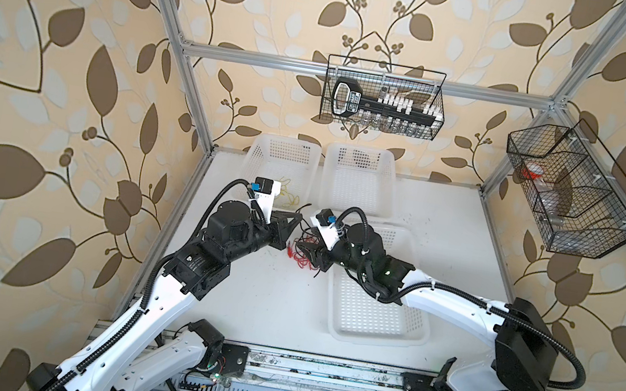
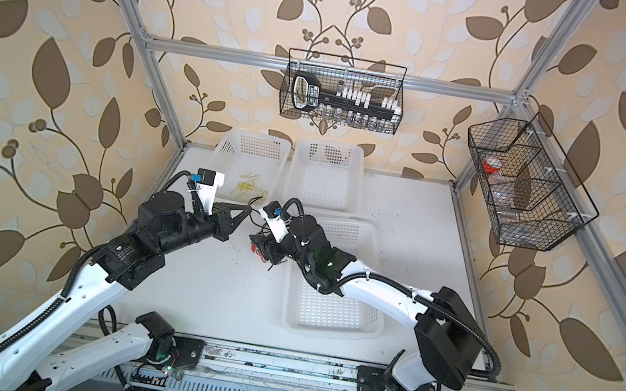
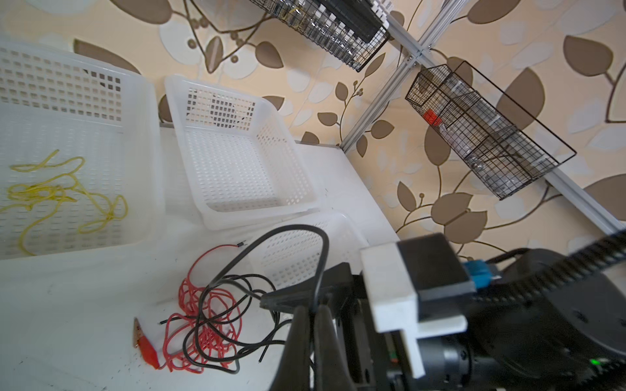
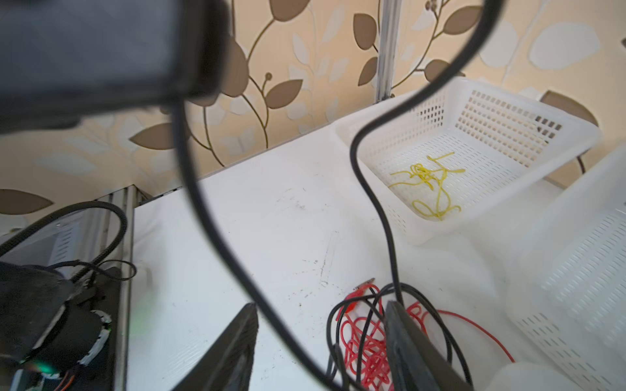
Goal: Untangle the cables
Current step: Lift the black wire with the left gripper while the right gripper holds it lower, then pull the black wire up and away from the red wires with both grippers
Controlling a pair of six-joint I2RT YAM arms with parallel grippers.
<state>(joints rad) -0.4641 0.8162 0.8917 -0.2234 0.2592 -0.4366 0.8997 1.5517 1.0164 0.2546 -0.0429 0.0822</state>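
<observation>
plastic-coated cables (image 3: 203,335), perforated plastic baskets (image 3: 220,108), scuffed tabletop (image 3: 84,304)

Three white baskets (image 1: 282,150) (image 1: 361,157) (image 1: 368,318) on table (image 1: 267,295); two wire baskets (image 1: 330,81) (image 1: 593,221) on frame (image 1: 260,59).

Both arms are built alike: glossy white link shells (image 1: 143,305) joined by matte black cylindrical joint housings (image 1: 230,218). Just behind the left gripper (image 1: 299,217) and the right gripper (image 1: 306,251) sits a white printed bracket (image 1: 264,200) carrying a boxy black camera (image 1: 265,183) with a blue plug (image 1: 253,187). Ribbed black hoses (image 1: 226,188) arc back from there along each arm (white zip ties (image 1: 431,284) pin one down). The fingers (image 3: 299,338) are black, flat and tapering. A green light (image 1: 387,273) glows farther back on the right wrist.
</observation>
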